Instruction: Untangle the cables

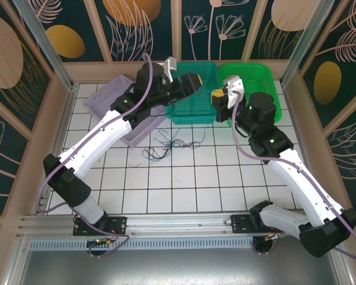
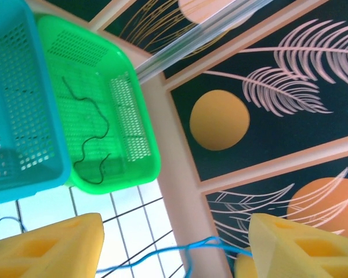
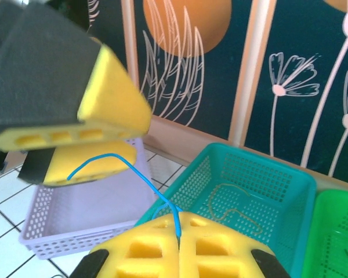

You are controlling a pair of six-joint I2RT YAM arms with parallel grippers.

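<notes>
Judged blue cable (image 3: 140, 174) limp, light; found nipped in closed right gripper (image 3: 178, 229), loose across half-open left gripper (image 2: 174, 240); advised pinching there.

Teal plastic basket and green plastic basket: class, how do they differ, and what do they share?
The teal plastic basket holds a pale tan wire; the green plastic basket holds a dark wire. In the top view the teal basket stands left of the green basket. Both are rectangular, perforated and open-topped, side by side.
</notes>
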